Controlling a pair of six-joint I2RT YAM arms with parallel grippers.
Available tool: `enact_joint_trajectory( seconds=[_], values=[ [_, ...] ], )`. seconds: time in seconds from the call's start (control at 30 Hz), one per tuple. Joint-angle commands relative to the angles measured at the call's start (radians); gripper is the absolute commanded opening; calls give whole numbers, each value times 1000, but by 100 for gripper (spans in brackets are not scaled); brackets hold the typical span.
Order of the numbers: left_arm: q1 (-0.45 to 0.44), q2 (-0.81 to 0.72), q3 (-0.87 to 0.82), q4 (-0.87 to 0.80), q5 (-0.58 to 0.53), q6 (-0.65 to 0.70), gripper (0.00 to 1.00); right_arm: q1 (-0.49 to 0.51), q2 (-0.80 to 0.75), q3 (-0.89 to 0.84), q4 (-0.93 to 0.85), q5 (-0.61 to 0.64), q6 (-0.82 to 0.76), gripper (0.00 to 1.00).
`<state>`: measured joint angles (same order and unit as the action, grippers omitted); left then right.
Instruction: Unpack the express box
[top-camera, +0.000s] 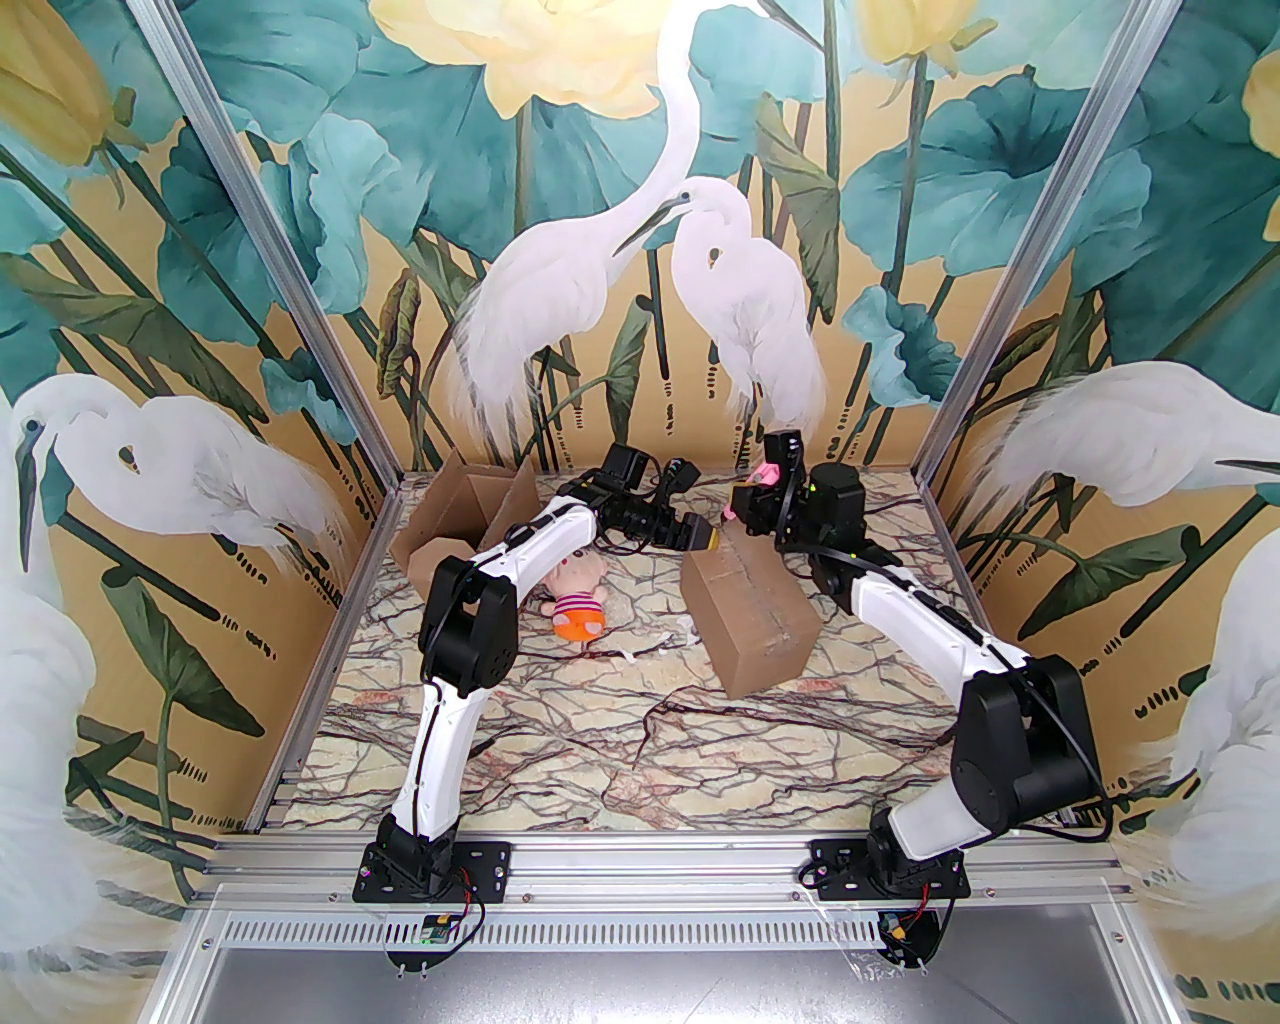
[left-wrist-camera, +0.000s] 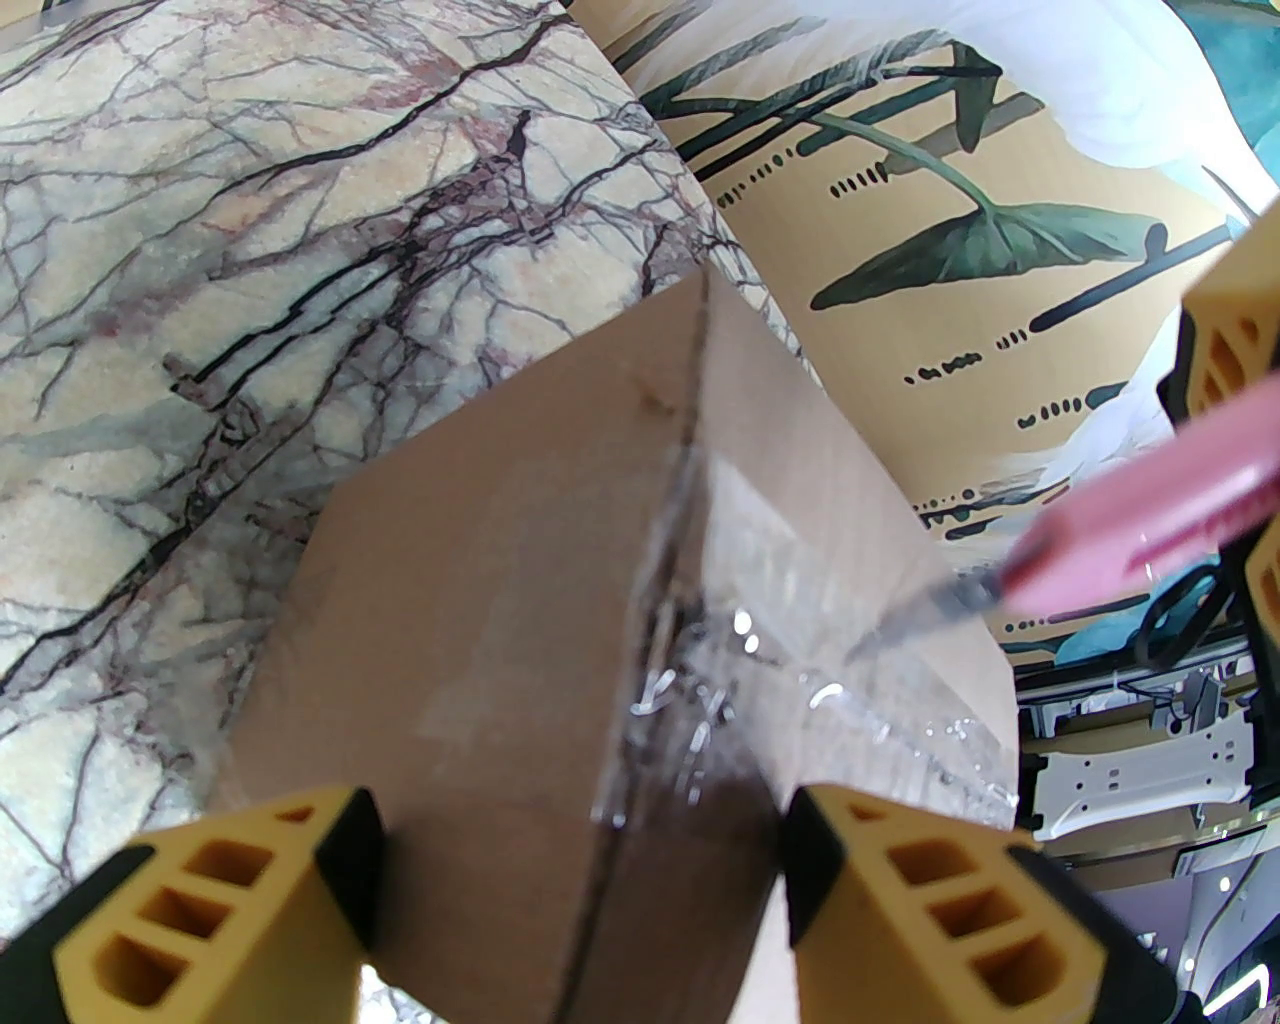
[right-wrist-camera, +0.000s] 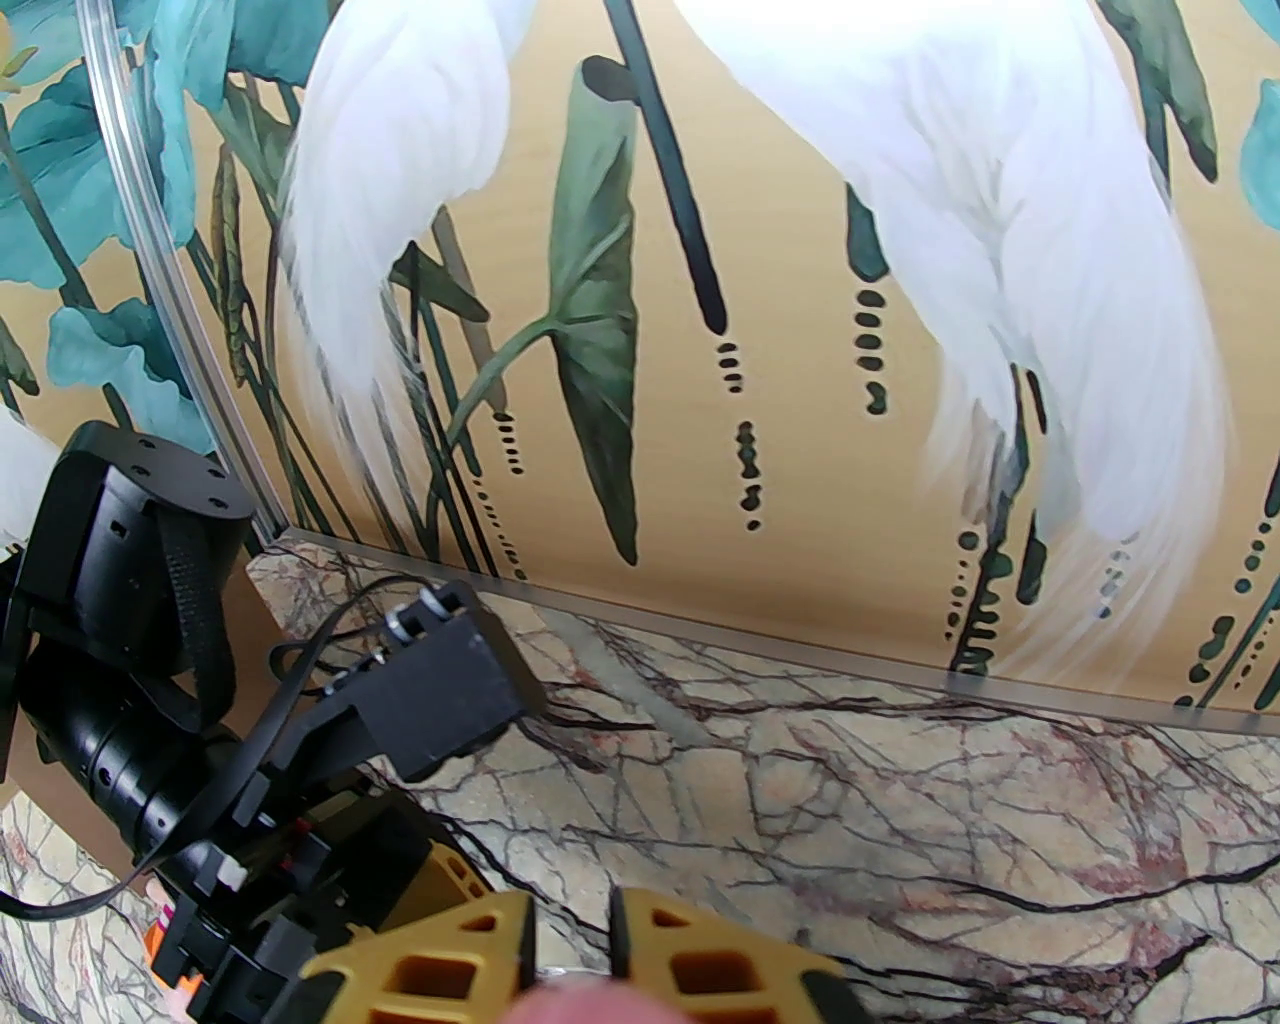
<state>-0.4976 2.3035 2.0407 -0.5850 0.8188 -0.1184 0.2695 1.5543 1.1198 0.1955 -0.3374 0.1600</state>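
Observation:
The express box (top-camera: 755, 615) is a closed brown carton lying right of centre, its top seam covered with clear tape (left-wrist-camera: 800, 600). My left gripper (top-camera: 705, 537) is at the box's far end. In the left wrist view its yellow fingers (left-wrist-camera: 330, 900) stand apart on either side of that end, and I cannot tell if they touch it. My right gripper (top-camera: 765, 478) hovers just behind the box, shut on a pink utility knife (left-wrist-camera: 1130, 530). The knife's blade tip (left-wrist-camera: 920, 610) rests on the taped seam. The right fingers (right-wrist-camera: 470, 960) sit close together around the pink handle.
An opened, empty-looking carton (top-camera: 465, 510) stands at the back left. A small plush toy (top-camera: 575, 600) in a striped top lies beside the left arm. Bits of torn tape (top-camera: 640, 650) lie on the marble table (top-camera: 640, 740). The back wall is close behind both grippers.

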Motion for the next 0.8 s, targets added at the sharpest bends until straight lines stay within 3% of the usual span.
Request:
enact_joint_trajectory(
  seconds=[0.0,0.37,0.77],
  values=[
    [-5,14,-47,-59,-44,-6,68,12,13,-7,43,-4,-16,0],
    [-4,14,-54,-59,-45,-6,66,23,33,-14,42,93,-84,0],
    [-4,8,-72,-29,-45,-27,63,31,65,-5,38,98,-137,0]
  ],
)
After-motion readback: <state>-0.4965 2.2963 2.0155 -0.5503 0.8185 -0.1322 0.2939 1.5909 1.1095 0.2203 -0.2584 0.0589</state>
